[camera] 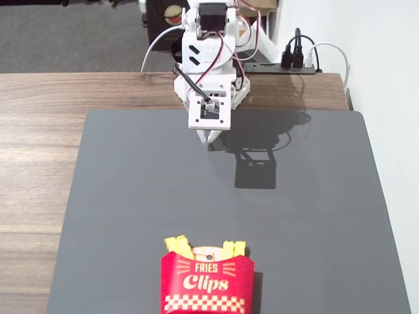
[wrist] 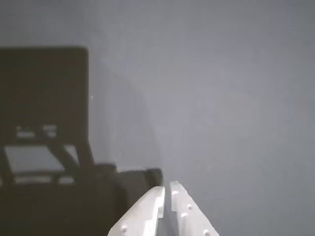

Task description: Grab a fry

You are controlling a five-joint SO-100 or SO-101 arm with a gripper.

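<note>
A red "FRIES Clips" carton lies flat on its back at the near edge of the dark grey mat in the fixed view. Yellow crinkle-cut fries poke out of its top; only their tips show. My white gripper hangs at the far side of the mat, close to the arm's base, well away from the carton. In the wrist view the gripper enters from the bottom edge, its jaws nearly together with only a thin gap and nothing between them. No fry or carton shows in the wrist view.
The mat lies on a wooden table. A black power strip with cables sits behind the arm's base. A white wall runs along the right. The arm's shadow falls on the mat.
</note>
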